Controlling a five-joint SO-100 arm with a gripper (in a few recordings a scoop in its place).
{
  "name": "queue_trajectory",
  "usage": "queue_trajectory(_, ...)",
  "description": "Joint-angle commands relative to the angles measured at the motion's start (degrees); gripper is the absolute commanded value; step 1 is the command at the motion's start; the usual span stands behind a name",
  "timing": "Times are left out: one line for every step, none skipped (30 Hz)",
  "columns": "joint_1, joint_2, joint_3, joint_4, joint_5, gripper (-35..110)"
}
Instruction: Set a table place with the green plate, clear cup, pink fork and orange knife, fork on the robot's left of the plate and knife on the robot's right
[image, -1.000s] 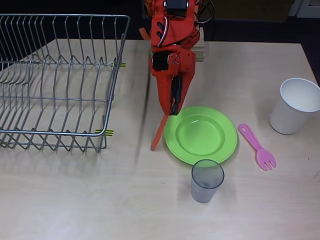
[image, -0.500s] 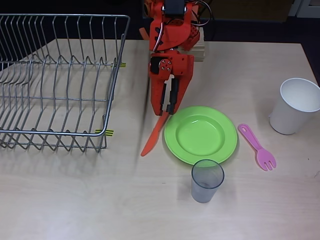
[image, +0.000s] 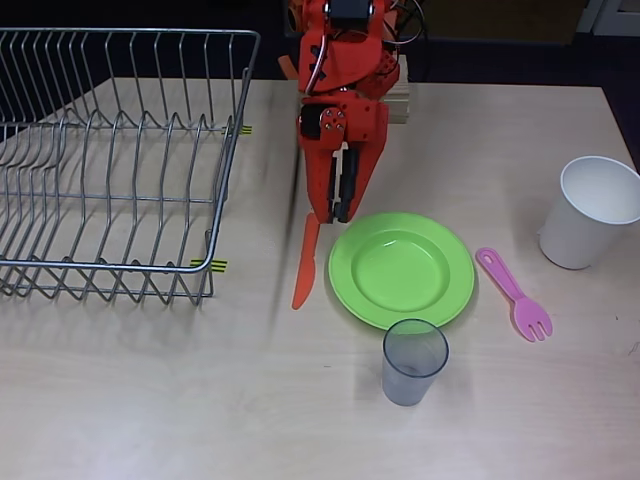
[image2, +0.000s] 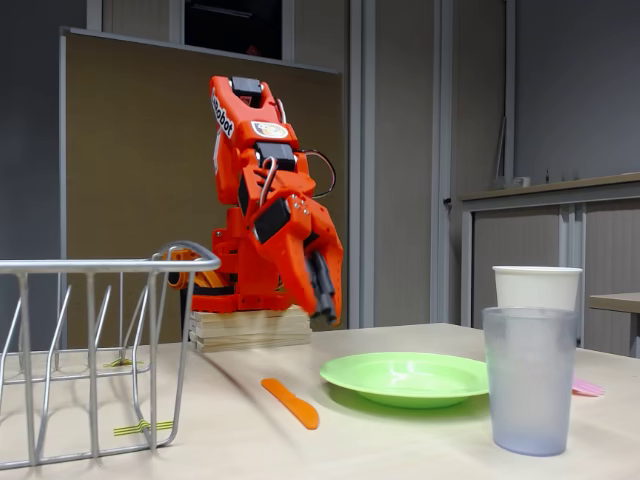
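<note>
The orange knife (image: 305, 262) (image2: 291, 401) lies flat on the table just left of the green plate (image: 401, 268) (image2: 405, 376) in the overhead view. My gripper (image: 337, 212) (image2: 326, 312) hangs above the knife's far end, slightly open and holding nothing. The pink fork (image: 515, 294) (image2: 585, 386) rests on the table at the plate's right. In front of the plate stands the clear cup (image: 413, 360) (image2: 528, 380), upright.
A wire dish rack (image: 110, 160) (image2: 90, 340) takes up the left of the table. A larger white cup (image: 590, 212) (image2: 537, 287) stands at the far right. The arm's base is a wooden block (image2: 250, 328) at the back edge.
The knife left my gripper and came to rest flat beside the plate. The gripper drew back toward the base and sank a little.
</note>
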Motion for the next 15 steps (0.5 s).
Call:
queue_trajectory(-2.11, 7.56, -0.26, 7.12, -0.88, 0)
queue_trajectory(-2.37, 9.67, -0.26, 9.76, -0.44, 0)
queue_trajectory(-2.81, 12.04, -0.44, 12.39, -0.70, 0)
queue_trajectory(-3.08, 14.33, -0.44, 14.06, -0.62, 0)
queue_trajectory(-3.25, 16.52, -0.35, 15.82, -0.18, 0)
queue_trajectory(-3.60, 18.90, -0.18, 18.02, -0.44, 0)
queue_trajectory(-4.22, 21.09, -0.26, 20.30, -2.02, 0)
queue_trajectory(-4.66, 23.91, -0.09, 22.41, -2.81, 0)
queue_trajectory(-4.92, 26.81, 0.70, 23.55, -4.13, 0)
queue_trajectory(-5.10, 29.09, 0.88, 25.05, -5.62, 0)
queue_trajectory(-5.27, 30.85, 1.05, 26.46, -6.42, 0)
queue_trajectory(-5.19, 31.99, 1.05, 28.21, -6.86, 0)
queue_trajectory(-5.10, 32.96, 1.23, 28.74, -7.56, 0)
queue_trajectory(-4.83, 34.10, 1.93, 28.74, -8.26, 0)
queue_trajectory(-4.48, 35.33, 2.81, 28.56, -8.79, 0)
